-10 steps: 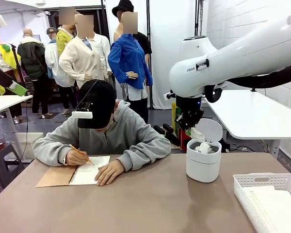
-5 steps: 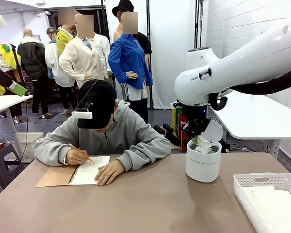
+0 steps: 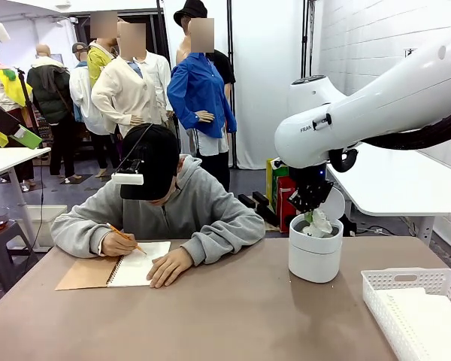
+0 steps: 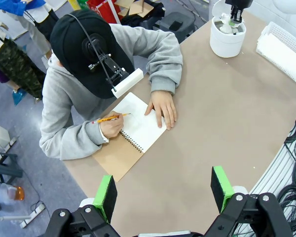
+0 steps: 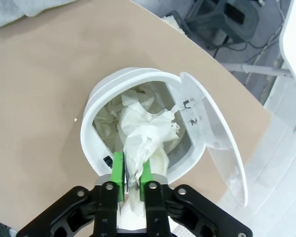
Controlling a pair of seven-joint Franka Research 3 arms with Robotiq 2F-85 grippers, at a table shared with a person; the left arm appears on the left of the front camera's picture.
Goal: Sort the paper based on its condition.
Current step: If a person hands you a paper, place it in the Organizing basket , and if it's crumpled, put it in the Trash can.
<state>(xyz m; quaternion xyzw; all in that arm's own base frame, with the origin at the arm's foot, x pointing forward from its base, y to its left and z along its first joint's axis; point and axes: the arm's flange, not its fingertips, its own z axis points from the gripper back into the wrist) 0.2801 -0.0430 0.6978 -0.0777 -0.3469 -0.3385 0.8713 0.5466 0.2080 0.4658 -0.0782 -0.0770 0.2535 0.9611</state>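
1. Binning a crumpled wad (image 5: 145, 136) is the step in hand: the right hand (image 5: 132, 174) hangs just over the open mouth of the white bin (image 3: 315, 254), at the far right of the tabletop (image 3: 210, 316).
2. Next, I judge, the fingers must part so the wad drops in among the crumpled paper already inside, clear of the raised lid (image 5: 214, 138).
3. Right hand: nearly closed, green pads (image 5: 118, 170) pinching the wad's upper end; the rest of it hangs down into the bin's mouth.
4. Left hand (image 4: 163, 190): wide open, holding nothing, high up at the tabletop's left end.
5. Smooth sheets (image 3: 428, 320) lie in the basket (image 3: 406, 280) at the right.
6. Across the tabletop a person writes in a notebook (image 3: 139, 272).
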